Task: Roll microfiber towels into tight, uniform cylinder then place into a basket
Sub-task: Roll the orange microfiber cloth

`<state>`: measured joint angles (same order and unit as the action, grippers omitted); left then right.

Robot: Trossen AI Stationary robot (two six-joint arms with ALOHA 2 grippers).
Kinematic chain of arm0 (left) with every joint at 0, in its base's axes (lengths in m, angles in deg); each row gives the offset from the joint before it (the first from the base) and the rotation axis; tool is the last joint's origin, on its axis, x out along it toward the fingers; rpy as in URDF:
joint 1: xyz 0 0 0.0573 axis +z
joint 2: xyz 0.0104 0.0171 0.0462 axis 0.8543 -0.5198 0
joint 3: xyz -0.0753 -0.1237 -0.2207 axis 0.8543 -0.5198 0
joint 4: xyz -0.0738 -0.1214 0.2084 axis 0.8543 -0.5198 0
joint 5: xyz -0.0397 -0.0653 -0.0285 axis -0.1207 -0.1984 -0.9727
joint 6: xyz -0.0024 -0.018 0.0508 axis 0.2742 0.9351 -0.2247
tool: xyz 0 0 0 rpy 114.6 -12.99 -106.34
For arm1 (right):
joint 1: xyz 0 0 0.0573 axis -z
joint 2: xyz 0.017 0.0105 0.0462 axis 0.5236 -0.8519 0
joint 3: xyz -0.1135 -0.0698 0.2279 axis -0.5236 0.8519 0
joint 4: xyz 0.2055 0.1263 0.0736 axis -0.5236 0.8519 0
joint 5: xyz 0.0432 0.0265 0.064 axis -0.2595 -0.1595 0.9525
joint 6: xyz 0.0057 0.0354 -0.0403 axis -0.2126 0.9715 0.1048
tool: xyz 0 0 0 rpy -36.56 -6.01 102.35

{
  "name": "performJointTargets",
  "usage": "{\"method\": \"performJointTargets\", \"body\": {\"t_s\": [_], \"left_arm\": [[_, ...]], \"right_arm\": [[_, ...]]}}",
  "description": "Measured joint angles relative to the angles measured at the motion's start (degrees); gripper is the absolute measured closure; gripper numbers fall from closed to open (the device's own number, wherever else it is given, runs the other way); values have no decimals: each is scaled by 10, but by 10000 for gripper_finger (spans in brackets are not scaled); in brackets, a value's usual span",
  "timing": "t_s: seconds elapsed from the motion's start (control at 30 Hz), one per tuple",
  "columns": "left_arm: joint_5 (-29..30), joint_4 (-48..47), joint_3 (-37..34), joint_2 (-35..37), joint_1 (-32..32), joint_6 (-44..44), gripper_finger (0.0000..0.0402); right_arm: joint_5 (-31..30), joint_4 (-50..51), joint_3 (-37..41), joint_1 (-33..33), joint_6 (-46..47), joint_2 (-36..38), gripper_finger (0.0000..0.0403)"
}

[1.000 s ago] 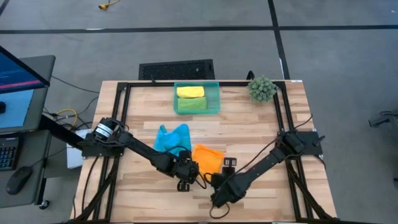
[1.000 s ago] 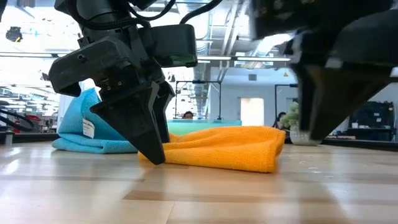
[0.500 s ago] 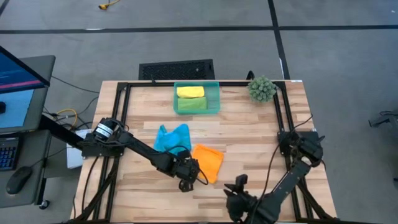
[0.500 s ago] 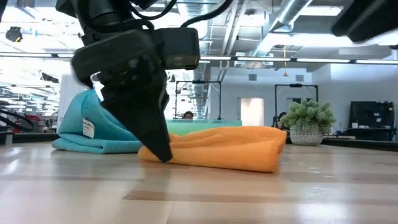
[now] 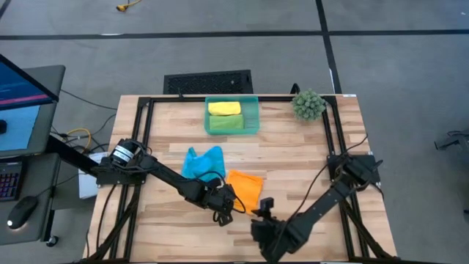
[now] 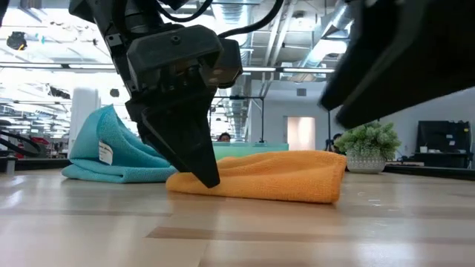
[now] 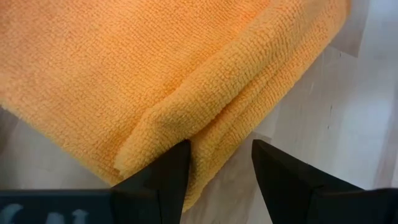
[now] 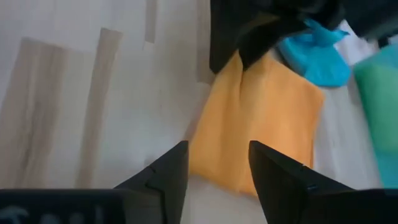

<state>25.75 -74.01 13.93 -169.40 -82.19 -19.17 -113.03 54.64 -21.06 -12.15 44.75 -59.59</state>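
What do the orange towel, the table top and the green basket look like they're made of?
Orange folded towel: soft knitted microfibre-like cloth, matte, with a visible looped weave. Table top: light wood planks with visible grain, smooth, slightly glossy. Small rectangular teal-green basket: probably translucent plastic, since its wall looks see-through.

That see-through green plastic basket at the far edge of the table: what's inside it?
The translucent teal-green plastic basket holds two rolled cloths side by side: a yellow microfiber towel toward the far edge and a bright green microfiber towel nearer the arms. Anything beneath them is covered.
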Motion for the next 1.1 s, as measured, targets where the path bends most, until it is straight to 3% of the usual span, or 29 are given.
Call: {"method": "performJointTargets", "body": {"t_s": [0.17,0.83,1.1], "left_arm": [[-1,0,0,0,0,0,231],[-4,-1,0,0,0,-16,231],[-3,-3,0,3,-2,-90,231]], "right_arm": [[55,-49,23,25,-27,0,196],[109,-127,102,69,53,2,196],[138,-126,101,81,74,2,229]]}}
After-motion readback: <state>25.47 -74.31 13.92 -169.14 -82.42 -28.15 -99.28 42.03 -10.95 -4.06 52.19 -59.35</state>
